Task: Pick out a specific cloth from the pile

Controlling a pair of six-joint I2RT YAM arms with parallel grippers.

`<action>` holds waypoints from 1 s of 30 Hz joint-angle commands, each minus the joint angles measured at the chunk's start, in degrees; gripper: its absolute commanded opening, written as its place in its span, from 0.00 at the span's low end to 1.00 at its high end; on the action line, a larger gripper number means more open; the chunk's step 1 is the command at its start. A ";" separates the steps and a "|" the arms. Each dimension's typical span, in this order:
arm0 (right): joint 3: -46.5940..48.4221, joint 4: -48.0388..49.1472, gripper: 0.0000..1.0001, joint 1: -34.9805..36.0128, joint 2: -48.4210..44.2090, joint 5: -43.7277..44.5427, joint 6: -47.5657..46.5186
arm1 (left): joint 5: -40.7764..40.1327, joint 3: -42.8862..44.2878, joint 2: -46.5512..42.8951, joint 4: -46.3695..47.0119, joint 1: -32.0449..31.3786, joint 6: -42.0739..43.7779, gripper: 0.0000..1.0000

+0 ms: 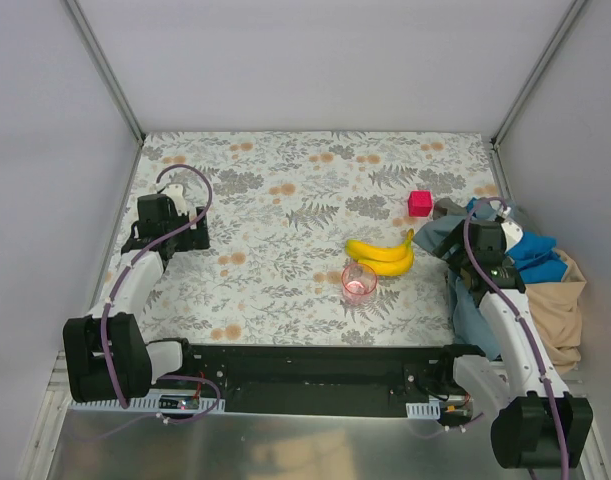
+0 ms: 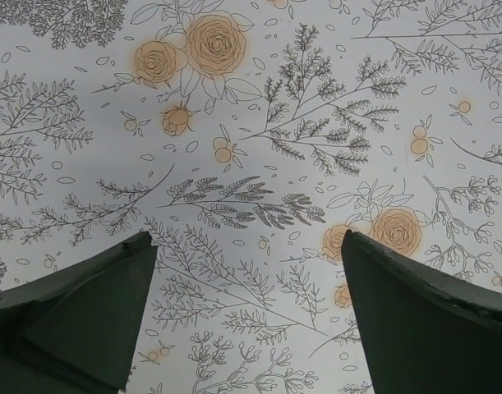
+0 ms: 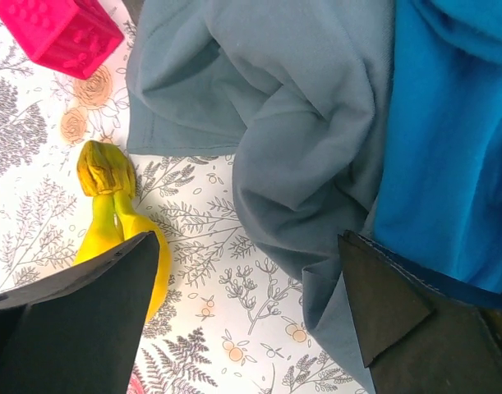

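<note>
The pile [image 1: 530, 270] lies at the table's right edge: a slate blue-grey cloth [image 3: 300, 107], a bright blue cloth [image 3: 448, 123] and a tan cloth [image 1: 560, 305]. A small dark grey patch [image 1: 447, 209] shows at the pile's far left corner; I cannot tell if it is the dark grey-green cloth, which is otherwise hidden. My right gripper [image 3: 246, 312] is open and empty above the slate cloth's left edge, one finger over the bananas, the other over the slate cloth. My left gripper [image 2: 246, 312] is open and empty over bare floral tablecloth at the far left [image 1: 175, 222].
A banana bunch [image 1: 382, 255] lies just left of the pile, also in the right wrist view [image 3: 111, 205]. A pink cup [image 1: 359, 282] stands in front of it. A pink cube [image 1: 419, 203] sits beyond it. White walls enclose the table.
</note>
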 commanded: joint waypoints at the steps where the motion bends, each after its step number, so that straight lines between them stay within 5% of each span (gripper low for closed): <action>1: 4.75 0.38 0.98 -0.20 -2.29 -1.10 -0.29 | 3.87 1.67 1.05 -0.75 0.59 0.06 0.99; 16: 24.96 3.10 0.88 -0.20 20.10 -7.78 -3.63 | 4.66 1.85 0.88 -1.46 0.59 1.55 0.99; 30: 59.15 -11.05 0.76 -1.08 62.29 6.72 -10.67 | 2.82 2.99 2.54 -2.25 0.59 1.99 0.99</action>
